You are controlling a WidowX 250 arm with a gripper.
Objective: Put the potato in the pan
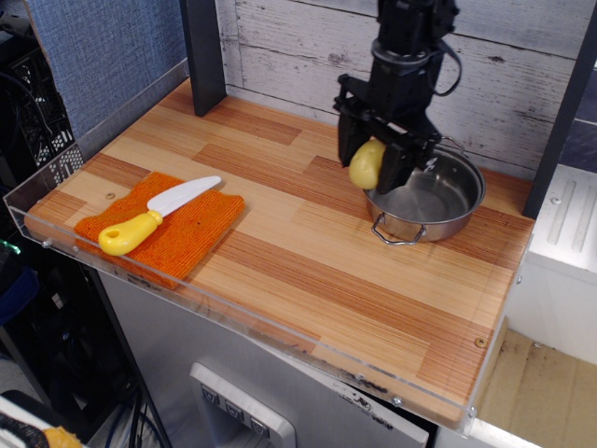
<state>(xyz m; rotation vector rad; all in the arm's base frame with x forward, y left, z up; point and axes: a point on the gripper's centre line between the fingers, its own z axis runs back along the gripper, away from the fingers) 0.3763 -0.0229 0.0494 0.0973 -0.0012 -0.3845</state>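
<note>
My black gripper hangs from the arm at the back right and is shut on the pale-yellow potato. It holds the potato in the air at the left rim of the pan, a round shiny steel pot with two wire loop handles on the right side of the wooden board. The gripper body hides the pan's back-left rim. The pan's visible inside holds nothing.
An orange cloth lies at the front left with a white toy knife with a yellow handle on it. A clear plastic rim edges the board. A dark post stands at the back left, a plank wall behind.
</note>
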